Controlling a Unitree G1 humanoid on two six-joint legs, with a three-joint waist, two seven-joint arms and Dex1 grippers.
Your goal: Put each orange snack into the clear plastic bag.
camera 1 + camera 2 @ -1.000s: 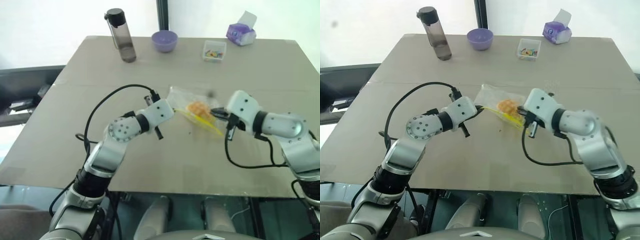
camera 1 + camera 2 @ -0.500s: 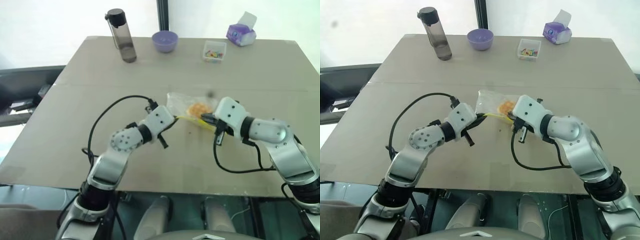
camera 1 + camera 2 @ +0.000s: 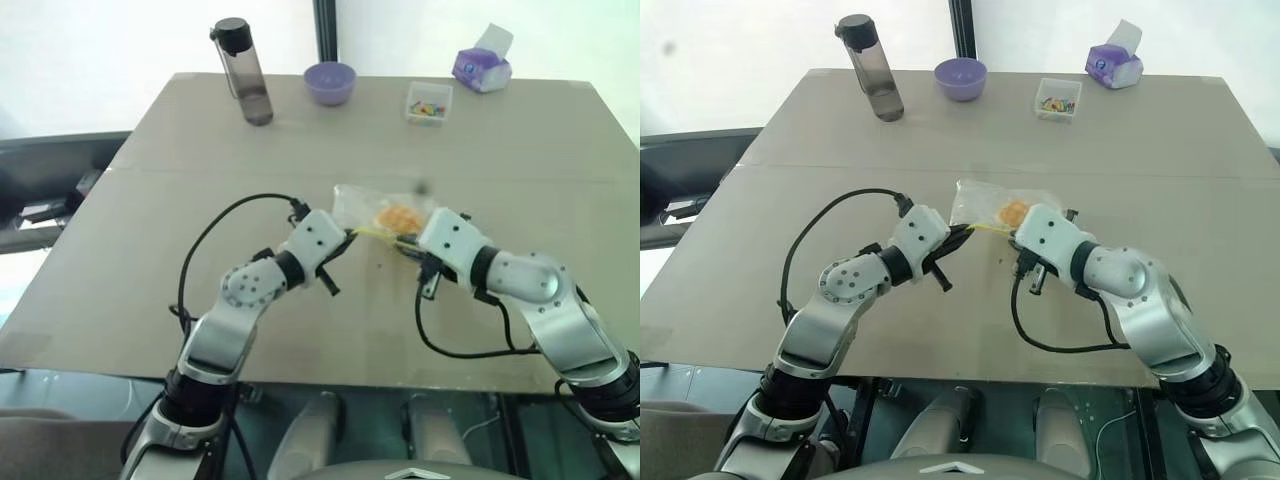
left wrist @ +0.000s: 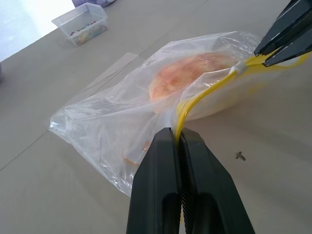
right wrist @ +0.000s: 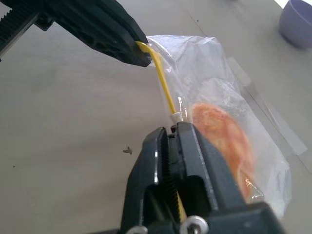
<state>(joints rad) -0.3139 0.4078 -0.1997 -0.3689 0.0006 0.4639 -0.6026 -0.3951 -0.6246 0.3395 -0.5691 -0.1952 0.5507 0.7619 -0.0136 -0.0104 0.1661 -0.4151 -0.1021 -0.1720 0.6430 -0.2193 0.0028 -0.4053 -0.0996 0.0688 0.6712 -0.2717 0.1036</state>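
Right wrist view: I'm seeing the right gripper (image 5: 171,132) sliding leftward along the yellow strip (image 5: 163,87), its fingers barely parted around it. The left gripper (image 4: 176,139) is pinching the strip's end. The bun (image 3: 397,217) is sitting inside the bag (image 3: 372,208) (sealing now, I judge), at the table's (image 3: 180,160) centre, 6 o'clock of the bowl (image 3: 329,82).

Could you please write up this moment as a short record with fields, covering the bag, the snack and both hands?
bag: clear plastic bag lying on the table, yellow strip along its near edge
snack: orange snack inside the bag
left hand: shut on the yellow strip at one end
right hand: nipping the same strip by its white slider
far edge of table: dark bottle, purple bowl, small clear box, tissue pack
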